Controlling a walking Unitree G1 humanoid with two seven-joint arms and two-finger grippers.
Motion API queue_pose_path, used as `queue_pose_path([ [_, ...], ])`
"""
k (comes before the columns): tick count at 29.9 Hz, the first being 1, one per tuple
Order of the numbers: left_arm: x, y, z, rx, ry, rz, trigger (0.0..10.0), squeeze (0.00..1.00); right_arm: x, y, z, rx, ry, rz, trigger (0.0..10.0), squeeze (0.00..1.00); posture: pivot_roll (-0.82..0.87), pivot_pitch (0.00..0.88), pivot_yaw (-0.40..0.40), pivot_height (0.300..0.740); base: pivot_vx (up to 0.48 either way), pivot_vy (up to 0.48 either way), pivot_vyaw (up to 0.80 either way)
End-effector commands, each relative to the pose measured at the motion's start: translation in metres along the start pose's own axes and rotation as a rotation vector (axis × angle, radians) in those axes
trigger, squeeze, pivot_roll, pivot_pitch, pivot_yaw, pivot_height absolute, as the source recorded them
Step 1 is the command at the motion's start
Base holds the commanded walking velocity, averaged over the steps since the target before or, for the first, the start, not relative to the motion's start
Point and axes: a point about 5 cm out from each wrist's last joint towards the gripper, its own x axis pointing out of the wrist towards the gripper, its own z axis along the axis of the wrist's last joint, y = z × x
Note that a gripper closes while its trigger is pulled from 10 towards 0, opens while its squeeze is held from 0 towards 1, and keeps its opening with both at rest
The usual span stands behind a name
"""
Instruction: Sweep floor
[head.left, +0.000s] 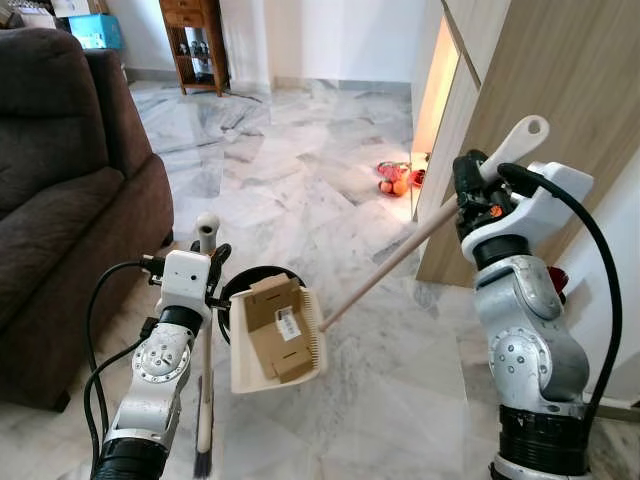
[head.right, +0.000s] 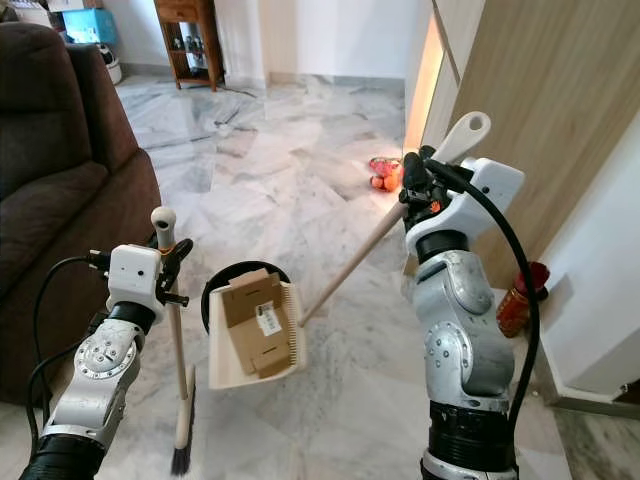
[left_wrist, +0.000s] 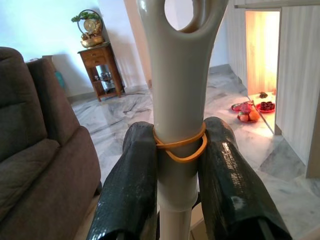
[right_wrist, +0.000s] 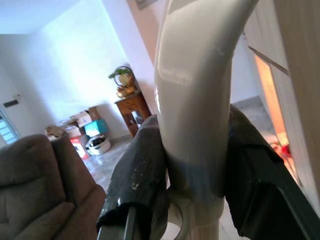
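My left gripper (head.left: 212, 262) is shut on the upright cream handle of a small broom (head.right: 176, 340), whose dark bristles (head.right: 180, 460) hang just above the marble floor. In the left wrist view its black fingers (left_wrist: 131, 185) clamp the broom handle (left_wrist: 177, 115) at an orange rubber band. My right gripper (head.left: 470, 195) is shut on the long handle (head.left: 385, 265) of a cream dustpan (head.left: 277, 340), held tilted above the floor. A piece of brown cardboard (head.left: 278, 325) lies in the pan. A black bin (head.right: 222, 282) sits behind and under the pan.
A dark brown sofa (head.left: 60, 190) fills the left side. A wooden cabinet wall (head.left: 540, 90) stands on the right, with a lit niche and red and orange objects (head.left: 395, 178) on the floor. A red can (head.right: 518, 300) stands by the cabinet. A wooden side table (head.left: 195, 40) is far back.
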Motion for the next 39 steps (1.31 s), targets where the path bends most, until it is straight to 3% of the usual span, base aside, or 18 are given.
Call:
queue_pose_path([
  [1,0.004,0.003,0.009,0.02,-0.047,0.009,10.0,0.0,0.004,0.011,0.018,0.024,-0.079,0.039,10.0,0.0,0.09,0.0,0.015,0.74,0.36,0.0,0.0],
  [16,0.004,0.004,0.009,0.02,-0.048,0.024,10.0,0.0,0.006,0.021,0.025,0.019,-0.109,0.078,10.0,0.0,0.09,0.0,0.012,0.74,0.374,0.0,0.0],
  [34,0.005,0.006,0.011,0.028,-0.057,0.035,10.0,0.0,0.005,0.032,0.026,0.025,-0.115,0.132,10.0,0.0,0.1,0.0,0.012,0.74,0.375,0.0,0.34],
  [39,0.006,0.007,0.012,0.032,-0.066,0.044,10.0,0.0,0.005,0.033,0.024,0.037,-0.111,0.138,10.0,0.0,0.1,0.0,0.007,0.74,0.0,0.0,0.3],
])
